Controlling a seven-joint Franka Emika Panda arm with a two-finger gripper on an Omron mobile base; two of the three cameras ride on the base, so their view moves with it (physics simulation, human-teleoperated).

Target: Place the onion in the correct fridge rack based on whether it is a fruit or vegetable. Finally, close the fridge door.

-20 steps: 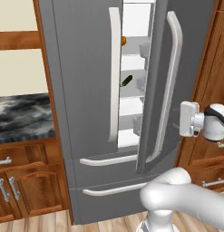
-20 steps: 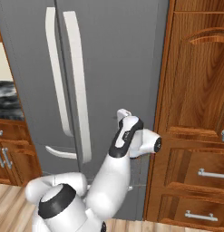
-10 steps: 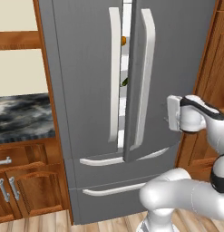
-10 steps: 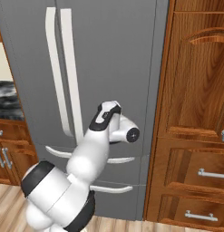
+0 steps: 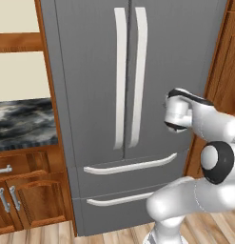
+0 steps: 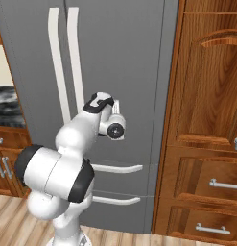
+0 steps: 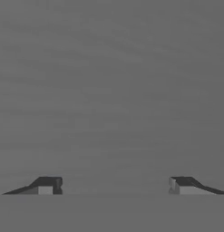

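The tool [image 7: 114,185] is spread wide, its two fingertips [image 7: 47,185] far apart and holding nothing, facing flat against the grey right fridge door [image 5: 181,71], which sits shut beside the left door [image 5: 85,81]

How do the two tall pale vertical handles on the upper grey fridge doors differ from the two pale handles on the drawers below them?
The tall pale vertical handles stand upright, side by side at the seam between the upper grey fridge doors; the pale drawer handles lie roughly level, one above the other. The vertical pair looks clearly longer than the drawer pair. Both pairs are the same pale colour, gently curved, and stand off the grey fronts.
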